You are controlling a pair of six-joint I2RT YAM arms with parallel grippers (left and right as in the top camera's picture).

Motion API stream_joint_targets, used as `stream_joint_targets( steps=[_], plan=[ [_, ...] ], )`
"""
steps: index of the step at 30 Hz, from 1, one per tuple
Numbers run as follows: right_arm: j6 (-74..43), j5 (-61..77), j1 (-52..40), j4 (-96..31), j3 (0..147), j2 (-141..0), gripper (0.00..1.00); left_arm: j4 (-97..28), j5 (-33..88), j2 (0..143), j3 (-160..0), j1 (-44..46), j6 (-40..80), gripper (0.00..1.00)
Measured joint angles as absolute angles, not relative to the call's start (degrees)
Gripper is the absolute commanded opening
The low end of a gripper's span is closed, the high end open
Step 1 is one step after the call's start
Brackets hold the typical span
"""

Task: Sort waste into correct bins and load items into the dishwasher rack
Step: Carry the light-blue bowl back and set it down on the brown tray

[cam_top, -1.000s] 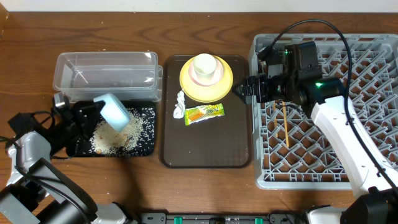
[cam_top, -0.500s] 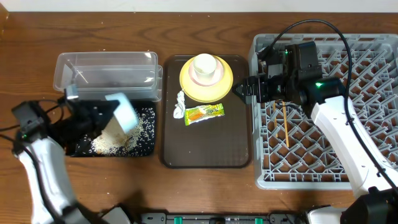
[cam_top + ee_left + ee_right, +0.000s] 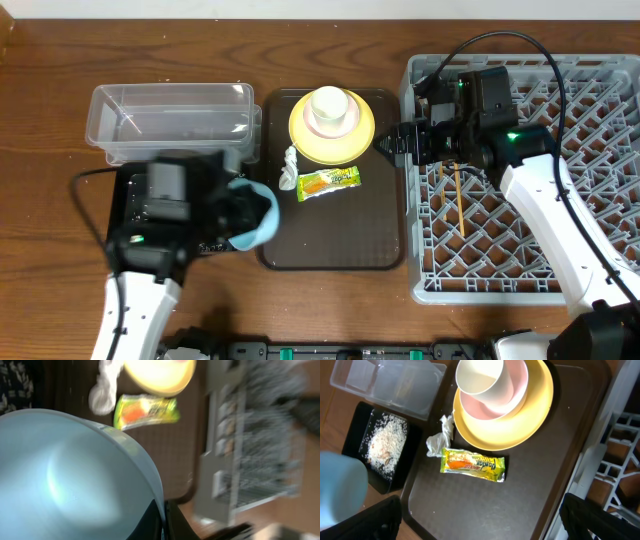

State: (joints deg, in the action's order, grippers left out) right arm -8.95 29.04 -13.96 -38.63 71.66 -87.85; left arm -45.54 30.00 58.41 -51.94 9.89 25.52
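The light blue round bowl (image 3: 75, 485) looks smooth and faintly glossy — plastic, like the clear rectangular tub (image 3: 170, 125); the green-and-yellow snack wrapper (image 3: 472, 464) shines, the brown wooden surface (image 3: 60, 60) shows matt grain.

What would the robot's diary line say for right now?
left gripper: shut on light blue bowl | right gripper: open, near yellow plate | chopsticks: in dishwasher rack | tissue, snack wrapper: on brown tray

The whole table (image 3: 60, 60) is being viewed from directly overhead. The brown tray (image 3: 330, 235) and snack wrapper (image 3: 472, 466) are being looked down on closely by both wrist cameras (the left one blurred).
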Motion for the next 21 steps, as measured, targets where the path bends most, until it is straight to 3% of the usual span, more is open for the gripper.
stream_joint_targets(
  steps=[5, 11, 21],
  plan=[
    [-9.0, 29.0, -13.9, -38.6, 71.7, -87.9, 0.99, -44.9, 19.8, 62.9, -51.9, 24.0, 30.1, 0.06],
    [-9.0, 29.0, -14.0, -38.6, 71.7, -87.9, 0.99, -40.9, 14.4, 72.2, -51.9, 34.4, 32.5, 0.06],
    [-9.0, 29.0, -13.9, -38.6, 71.7, -87.9, 0.99, -36.6, 12.4, 84.2, -51.9, 38.2, 34.5, 0.06]
  ],
)
